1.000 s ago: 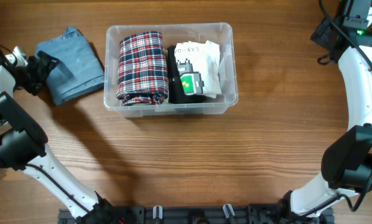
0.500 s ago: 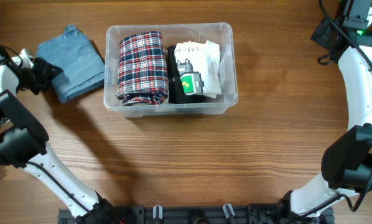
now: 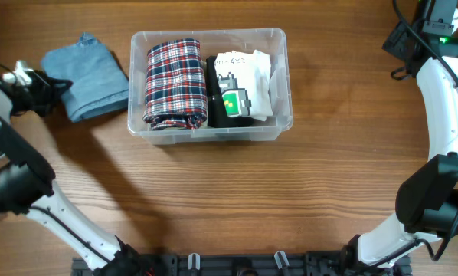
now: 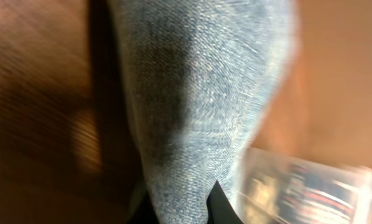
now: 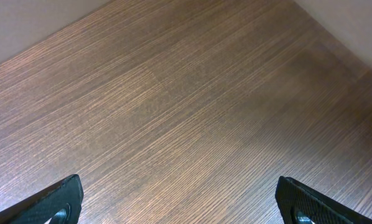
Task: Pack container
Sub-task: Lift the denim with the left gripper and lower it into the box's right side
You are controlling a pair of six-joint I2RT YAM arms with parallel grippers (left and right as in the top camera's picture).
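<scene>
Your left tool (image 3: 57, 83) is clenched on the folded denim (image 3: 91, 70) at the edge farthest from the container (image 3: 214, 135). The denim lies on the surface (image 3: 237, 199) just left of that bin — so the carry runs rightward, along the container's long axis. Your right tool (image 5: 183, 208) hangs released, well right of the container — the left arm is nearer.

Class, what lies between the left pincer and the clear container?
The overhead view shows a folded denim cloth between left pincer and container.
</scene>
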